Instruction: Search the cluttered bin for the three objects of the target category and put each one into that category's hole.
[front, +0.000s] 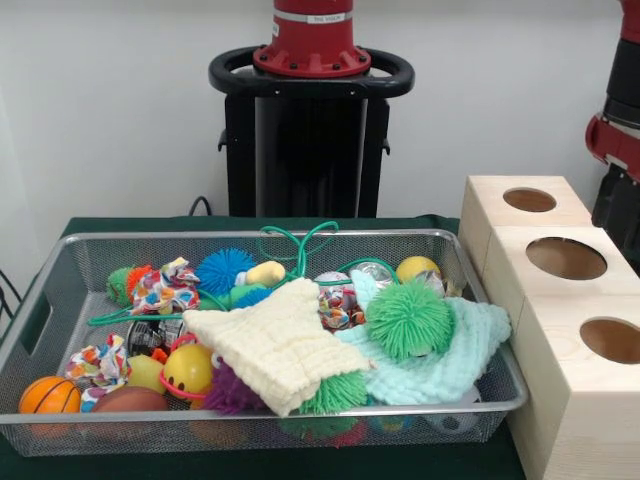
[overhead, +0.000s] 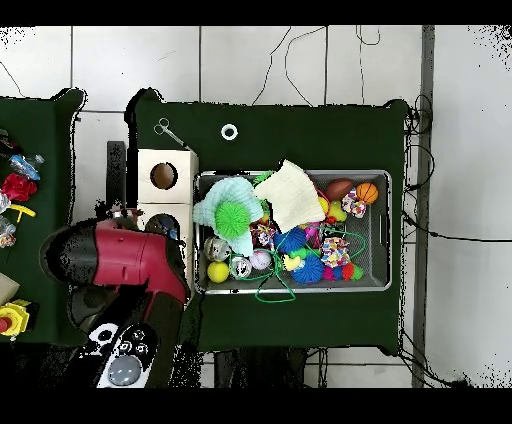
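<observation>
The wire mesh bin (front: 250, 235) sits on the green table, full of toys. A cream knitted cloth (front: 275, 345) and a mint knitted cloth (front: 455, 365) lie over the pile. A green spiky ball (front: 408, 318) rests on the mint cloth. An orange ball (front: 49, 395), a yellow smiley ball (front: 188, 368), a blue spiky ball (front: 224, 270) and a green cord (front: 300, 245) also show. Three pale wooden boxes with round holes (front: 566, 258) stand beside the bin. In the overhead view, the bin (overhead: 387, 230) lies right of the boxes (overhead: 164, 176). The red arm (overhead: 120, 260) shows, with only part of the gripper.
The red and black arm (front: 618, 110) stands at the right edge, above the boxes. In the overhead view it covers the lower boxes. A metal tool (overhead: 168, 131) and a white ring (overhead: 229, 131) lie on the green cloth. Small clutter (overhead: 15, 185) sits on a side table.
</observation>
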